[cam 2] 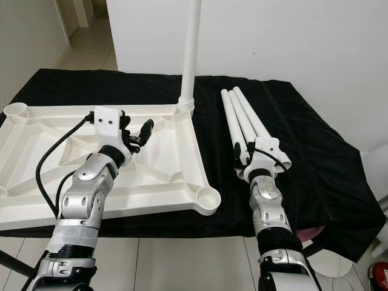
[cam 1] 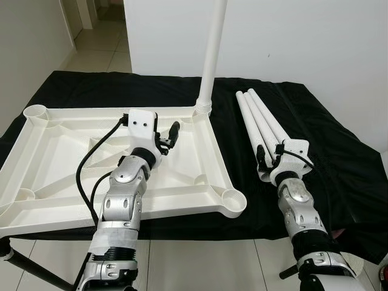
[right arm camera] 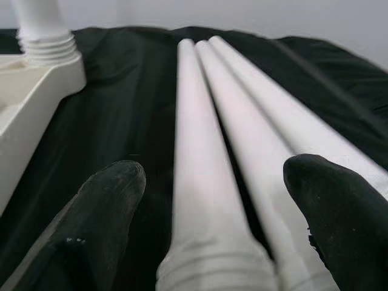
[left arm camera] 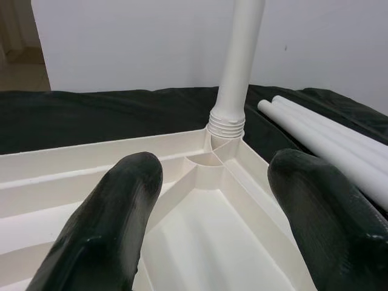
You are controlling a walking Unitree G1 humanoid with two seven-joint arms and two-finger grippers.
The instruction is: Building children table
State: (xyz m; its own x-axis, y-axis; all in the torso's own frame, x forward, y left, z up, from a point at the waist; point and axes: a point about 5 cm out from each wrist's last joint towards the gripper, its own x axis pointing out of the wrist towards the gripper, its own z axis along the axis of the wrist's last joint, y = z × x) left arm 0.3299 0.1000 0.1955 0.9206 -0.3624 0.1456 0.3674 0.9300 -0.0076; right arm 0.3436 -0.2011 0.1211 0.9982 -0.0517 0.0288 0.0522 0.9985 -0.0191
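A white plastic tabletop [cam 1: 213,159] lies upside down on the black-draped table. One white leg [cam 1: 212,54] stands upright, screwed into its far right corner socket. Three loose white legs [cam 1: 262,118] lie side by side on the cloth to the right of the tabletop. My left gripper [cam 1: 168,138] hovers open over the tabletop's underside, pointing toward the upright leg [left arm camera: 238,66]. My right gripper [cam 1: 268,159] is open at the near ends of the loose legs [right arm camera: 197,151], with its fingers straddling them. Empty sockets show at the near right corner [cam 1: 233,197] and the far left corner [cam 1: 36,112].
The black cloth [cam 1: 327,151] hangs over the table's front edge, just before my arms. A white wall [cam 1: 303,36] rises close behind the table. Tiled floor and a doorway lie at the far left. A black stand leg [cam 1: 30,267] crosses the floor at lower left.
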